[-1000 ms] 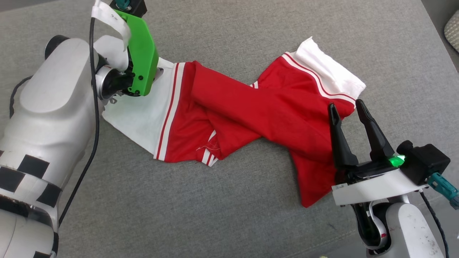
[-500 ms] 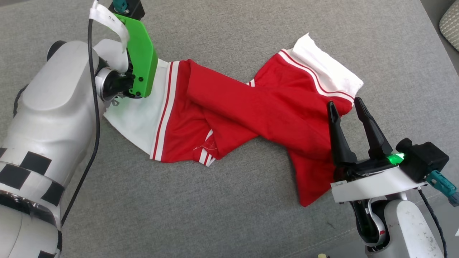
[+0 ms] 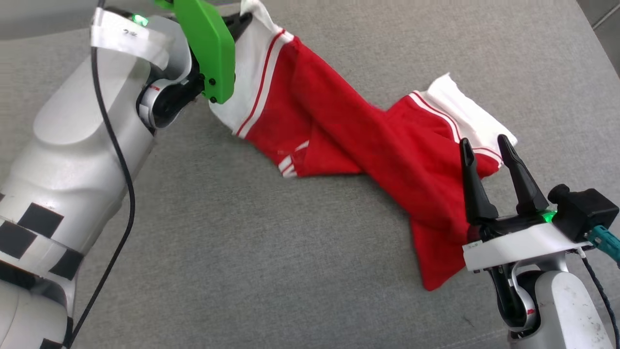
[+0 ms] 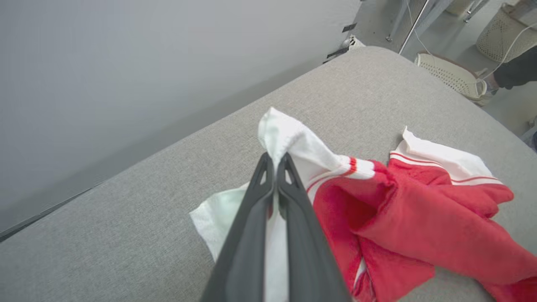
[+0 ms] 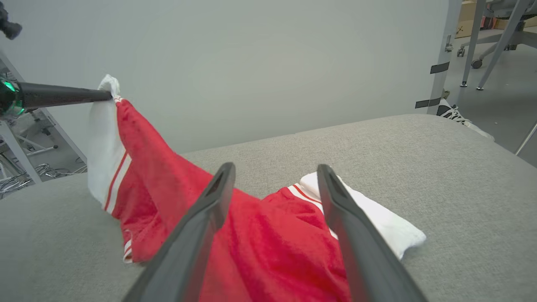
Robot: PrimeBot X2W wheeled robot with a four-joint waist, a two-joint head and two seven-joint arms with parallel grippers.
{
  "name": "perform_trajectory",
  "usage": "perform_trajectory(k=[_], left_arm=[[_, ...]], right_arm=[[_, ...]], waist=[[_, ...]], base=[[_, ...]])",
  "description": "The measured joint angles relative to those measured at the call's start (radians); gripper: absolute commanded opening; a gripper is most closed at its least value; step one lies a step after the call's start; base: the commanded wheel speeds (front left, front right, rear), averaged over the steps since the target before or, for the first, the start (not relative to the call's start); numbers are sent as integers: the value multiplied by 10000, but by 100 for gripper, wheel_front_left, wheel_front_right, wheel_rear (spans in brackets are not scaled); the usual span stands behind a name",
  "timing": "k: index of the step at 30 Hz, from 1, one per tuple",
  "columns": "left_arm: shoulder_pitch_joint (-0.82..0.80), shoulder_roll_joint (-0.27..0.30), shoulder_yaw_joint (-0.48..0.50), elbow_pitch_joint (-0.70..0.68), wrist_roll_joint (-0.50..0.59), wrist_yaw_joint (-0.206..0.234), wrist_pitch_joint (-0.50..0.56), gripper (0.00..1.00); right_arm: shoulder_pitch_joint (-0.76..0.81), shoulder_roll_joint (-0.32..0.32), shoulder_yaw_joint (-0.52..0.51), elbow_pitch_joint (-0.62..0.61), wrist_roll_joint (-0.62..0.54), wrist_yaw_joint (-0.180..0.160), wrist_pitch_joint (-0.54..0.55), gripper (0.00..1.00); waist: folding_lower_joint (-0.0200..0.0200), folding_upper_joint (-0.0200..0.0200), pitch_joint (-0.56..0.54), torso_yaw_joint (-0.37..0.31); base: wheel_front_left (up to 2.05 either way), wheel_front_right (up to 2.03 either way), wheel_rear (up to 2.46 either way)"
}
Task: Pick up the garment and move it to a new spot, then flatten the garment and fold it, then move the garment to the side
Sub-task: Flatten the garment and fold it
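The garment (image 3: 368,150), a red jersey with white sleeves and red-white trim, lies twisted across the grey surface. My left gripper (image 4: 275,158) is shut on the tip of one white sleeve (image 4: 293,138) and holds it raised off the surface, so that end hangs from the fingers. In the head view the left gripper (image 3: 243,20) is at the top, beside its green plate. My right gripper (image 3: 484,141) stands open over the garment's other end, beside the second white sleeve (image 3: 465,104). In the right wrist view the garment (image 5: 268,239) shows between the spread fingers (image 5: 218,188).
The grey padded surface (image 3: 271,252) has free room in front of and behind the garment. Its right edge runs near the right arm. On the floor beyond are white woven baskets (image 4: 453,73), a shoe (image 5: 451,112) and metal legs (image 5: 447,54).
The left gripper has shut on the white sleeve and lifted it up and away, dragging that end of the garment with it. The right gripper has stayed open by the other end.
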Motion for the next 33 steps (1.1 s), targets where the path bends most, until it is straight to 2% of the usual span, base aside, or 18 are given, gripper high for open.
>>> perform_trajectory(k=[6, 9, 14, 17, 21, 29, 30, 31, 33], left_arm=[[-41, 512, -244, -903, -604, 0, -1960, 0], [385, 980, -527, -1407, -997, 0, -2311, 0], [2217, 1896, -1043, -2259, -1630, 0, -2663, 0], [3297, 2253, -1287, -2470, -1952, 0, -2792, 0], [4565, 2428, -1722, -2483, -2138, 0, -3022, 0], [5840, 2272, -2811, -1954, -1678, 0, -3325, 0], [5910, 2196, -2895, -1802, -1572, 0, -3369, 4], [5957, 2109, -2970, -1626, -1467, 2, -3415, 100], [5978, 2029, -3135, -1325, -1267, 25, -3507, 100]], right_arm=[[296, 2, -291, -111, -81, 0, 322, 100], [453, 8, -382, -117, -79, 0, 431, 100], [744, 12, -573, -88, -77, 0, 585, 100], [846, 15, -646, -59, -77, 0, 652, 100], [988, 25, -759, 54, -77, 0, 746, 100], [1158, 25, -970, 171, -81, 0, 934, 100], [1165, 25, -982, 178, -82, 0, 959, 100], [1166, 25, -989, 184, -84, 0, 976, 100], [1176, 25, -991, 190, -90, 0, 1034, 100]], waist=[[0, 0, -565, 747], [-1, 0, -834, 1147], [-1, 0, -1255, 1818], [-1, 0, -1463, 2178], [0, 0, -1754, 2552], [-1, 0, -2216, 2967], [-1, 0, -2251, 3000], [-1, 0, -2285, 3027], [-1, 0, -2338, 3062]], base=[[0, 0, 0], [0, 0, 0], [0, 0, 0], [0, 0, 0], [0, 0, 0], [0, 0, 0], [0, 0, 0], [0, 0, 0], [0, 0, 0]])
